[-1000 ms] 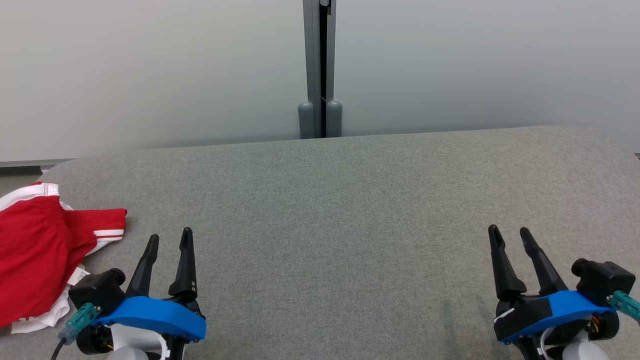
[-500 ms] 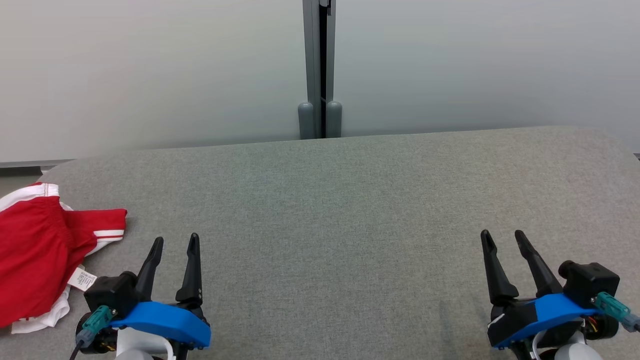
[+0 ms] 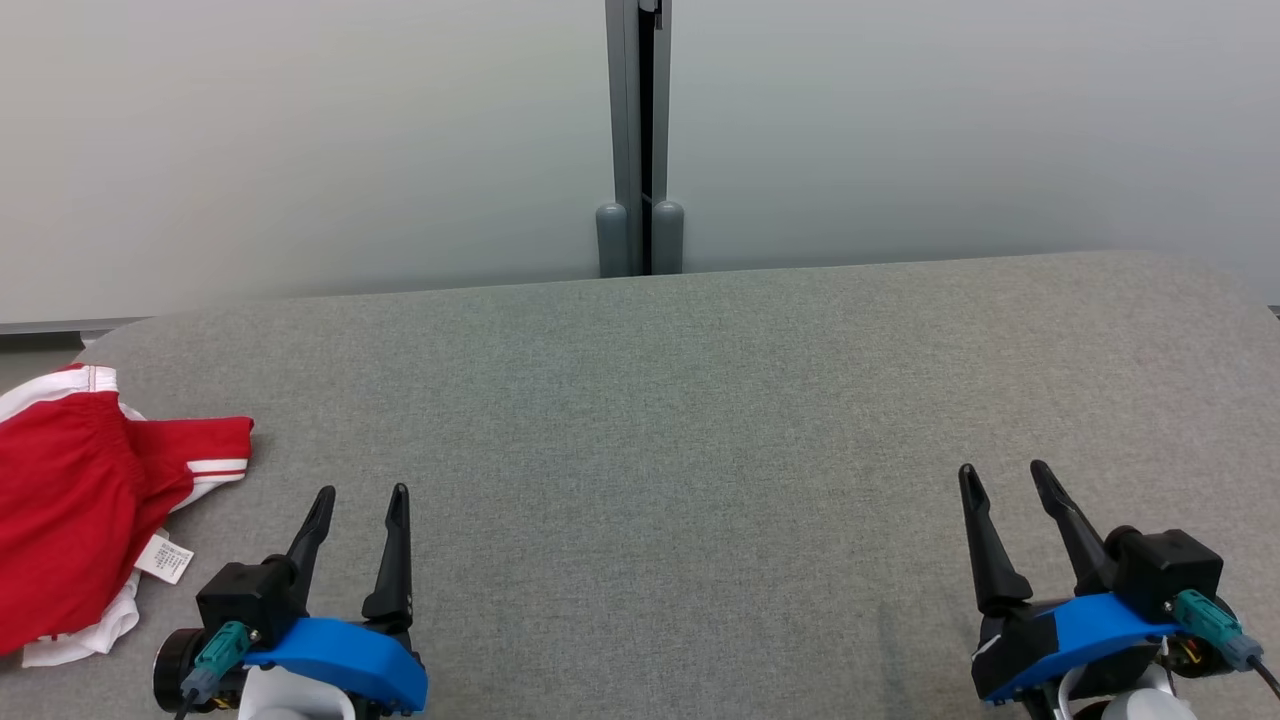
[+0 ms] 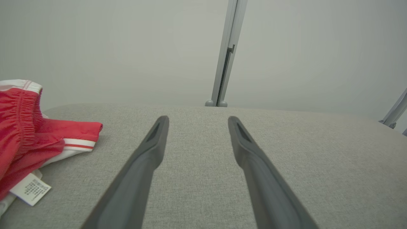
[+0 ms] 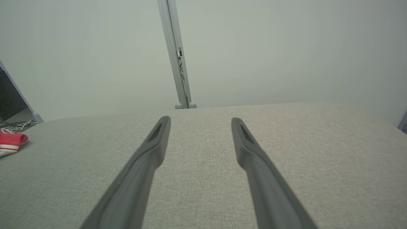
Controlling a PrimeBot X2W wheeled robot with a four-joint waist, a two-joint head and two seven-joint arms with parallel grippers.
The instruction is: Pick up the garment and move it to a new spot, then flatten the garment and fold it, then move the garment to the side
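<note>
Left tool (image 4: 197, 118) gapes; its wrist view shows gathers on the garment (image 4: 19, 127).

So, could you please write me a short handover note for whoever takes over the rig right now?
Left gripper: open, empty, over the near left part of the grey table.
Right gripper: open, empty, over the near right part.
Garment: red shorts with white trim, bunched at the table's left edge, care label showing, touched by neither gripper.
Done: nothing I can confirm; the shorts are neither flat nor folded.
Left: pick up, move, flatten, fold, set aside.
</note>
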